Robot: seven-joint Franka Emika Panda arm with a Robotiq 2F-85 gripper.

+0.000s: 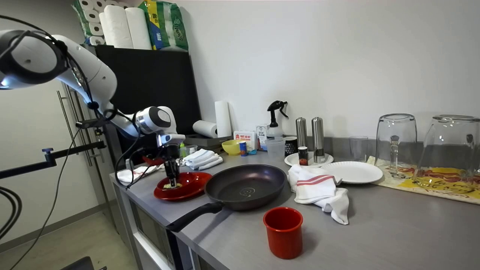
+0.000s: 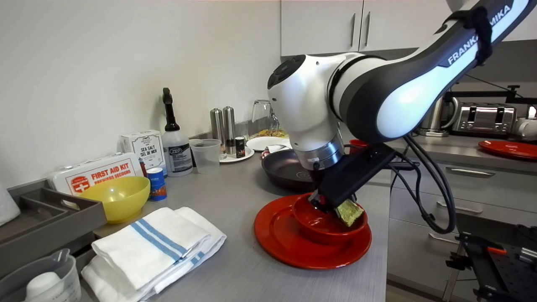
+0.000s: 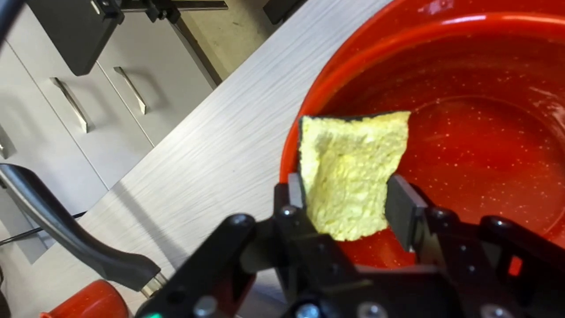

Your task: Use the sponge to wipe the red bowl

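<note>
Your gripper (image 3: 346,198) is closed as far as the sponge (image 3: 355,152) lets it, pinching it by two sides within the bowl (image 3: 472,145), which stands on the plate (image 2: 275,235). The sponge should be soft and light, so such a hold probably suffices. The bowl looks hard and glossy and may slide, so press gently; to take it, choose the rim.

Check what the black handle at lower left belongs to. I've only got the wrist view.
Observer: A pan, flat on the counter.
Operator: What's under the red bowl?
Observer: A wider red plate.
Operator: Any other bowl out?
Observer: Yes, a yellow bowl, near the first aid kit.
</note>
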